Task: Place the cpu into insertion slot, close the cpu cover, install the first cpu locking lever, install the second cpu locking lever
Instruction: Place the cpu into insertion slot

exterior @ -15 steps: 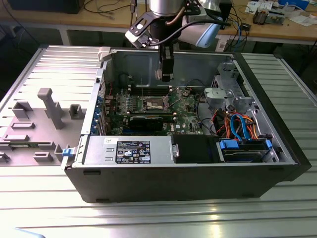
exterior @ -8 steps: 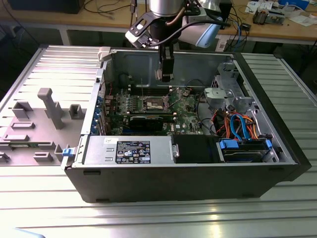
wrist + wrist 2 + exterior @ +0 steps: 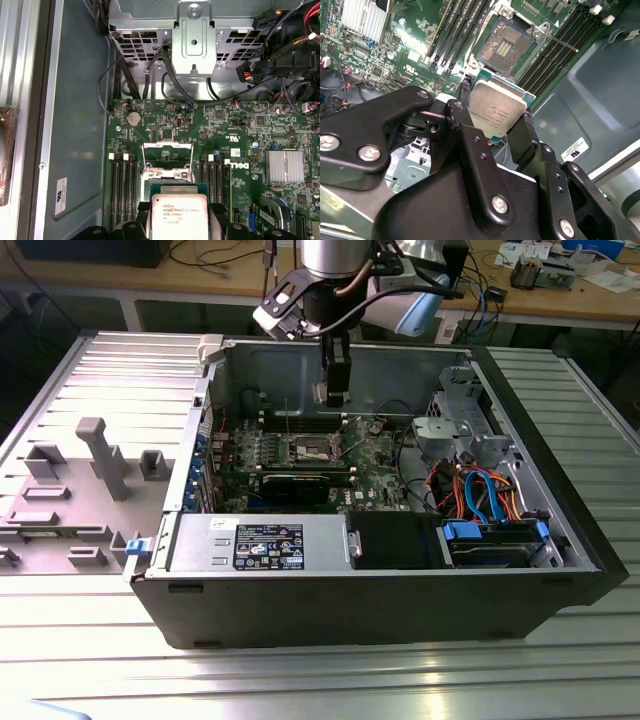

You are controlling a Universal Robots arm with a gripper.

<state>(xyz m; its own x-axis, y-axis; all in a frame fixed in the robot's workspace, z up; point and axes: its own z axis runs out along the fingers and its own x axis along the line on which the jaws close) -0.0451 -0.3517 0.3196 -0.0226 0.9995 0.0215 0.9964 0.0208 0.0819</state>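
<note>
Table, exterior view's left: a grey moulded fixture (image 3: pixel 100 455) is lying on the ribbed table (image 3: pixel 300 680) beside the open computer case (image 3: pixel 400 610), taking no part in the work
Insertion slot: the insertion slot (image 3: pixel 506 47) is lying bare on the green motherboard (image 3: pixel 405 75), its dark centre showing and nothing sitting in it
Cpu cover: the cpu cover (image 3: pixel 167 173) is apparently standing swung up at the slot's edge, so it is waiting to be closed
Locking levers: one thin lever (image 3: pixel 560 42) is sticking out free beside the slot; I cannot pick out the other
Cpu: the cpu (image 3: pixel 497 107) is hanging over the board, near the slot but apart from it, its silver top facing both wrist views
Jaws: the jaws are clamping the cpu by two opposite edges, reaching down into the case in the exterior view
Progress: by my judgement the first step is only partly done, since the chip is being held but is not yet seated; cover and both levers are waiting
Exterior view's right: a drive cage (image 3: pixel 465 430) and bundled cables (image 3: pixel 480 495) are sitting well apart from the slot
</note>
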